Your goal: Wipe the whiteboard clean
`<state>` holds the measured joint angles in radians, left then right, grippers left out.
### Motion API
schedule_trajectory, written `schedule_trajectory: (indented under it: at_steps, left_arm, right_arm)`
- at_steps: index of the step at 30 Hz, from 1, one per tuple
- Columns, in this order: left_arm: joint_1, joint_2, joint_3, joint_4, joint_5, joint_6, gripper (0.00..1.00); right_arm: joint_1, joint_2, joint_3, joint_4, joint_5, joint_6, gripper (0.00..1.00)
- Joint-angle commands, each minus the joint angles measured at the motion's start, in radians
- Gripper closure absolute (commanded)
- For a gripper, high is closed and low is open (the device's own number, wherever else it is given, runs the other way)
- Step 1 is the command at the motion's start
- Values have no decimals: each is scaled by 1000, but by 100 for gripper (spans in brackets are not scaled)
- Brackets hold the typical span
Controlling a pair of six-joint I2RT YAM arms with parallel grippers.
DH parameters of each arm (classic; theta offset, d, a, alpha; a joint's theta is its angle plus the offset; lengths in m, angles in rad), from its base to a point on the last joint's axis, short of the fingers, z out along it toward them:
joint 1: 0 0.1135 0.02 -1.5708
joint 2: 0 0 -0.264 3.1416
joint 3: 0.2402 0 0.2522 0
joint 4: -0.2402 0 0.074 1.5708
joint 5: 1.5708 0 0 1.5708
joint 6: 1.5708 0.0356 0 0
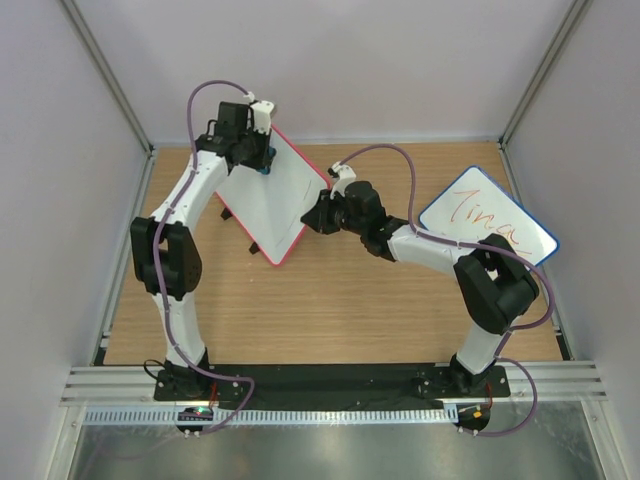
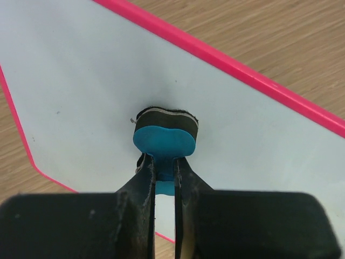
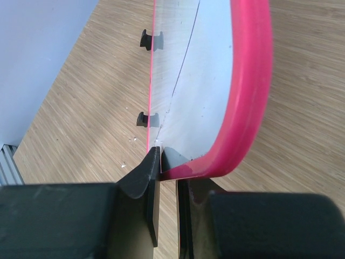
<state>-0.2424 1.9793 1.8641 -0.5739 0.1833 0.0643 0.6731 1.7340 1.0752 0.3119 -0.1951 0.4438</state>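
Both arms on the whiteboard (image 1: 278, 200), one bracing, one wiping.

The left gripper (image 2: 164, 162) is clamped on a blue eraser (image 2: 164, 135), whose felt is flat against the white face at its far end. The right gripper (image 3: 167, 157) is pinched tight on the pink-framed corner opposite. The board stands tilted on black feet (image 3: 144, 39) at the far left of the table (image 1: 350, 300). Its unswept face runs down and nearward from the eraser, so the right arm is nearer. The face still shows a thin dark line.
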Motion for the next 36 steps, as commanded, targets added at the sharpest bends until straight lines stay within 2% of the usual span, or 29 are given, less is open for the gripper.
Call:
schedule_trajectory:
  at_steps: [1, 7, 16, 23, 27, 30, 36]
  left_arm:
    - [-18, 38, 67, 26, -30, 14, 100]
    - [-58, -45, 2, 12, 85, 8, 100]
    - [-207, -204, -164, 5, 243, -9, 100]
    - [-255, -174, -177, 0, 228, -20, 100]
    - [-253, -151, -193, -11, 160, 0, 100]
    - [-248, -161, -259, -7, 105, 26, 100]
    - [-201, -197, -462, 13, 81, 55, 100]
  right_arm:
    - [56, 6, 5, -120, -27, -168, 99]
    - [57, 2, 2, -117, -26, -174, 99]
    - [57, -2, -11, -90, -38, -160, 99]
    - [57, -1, -6, -86, -40, -151, 99]
    - [57, -11, -12, -86, -33, -154, 99]
    - [57, -21, -20, -89, -32, -159, 99]
    - [57, -24, -31, -83, -32, -159, 99]
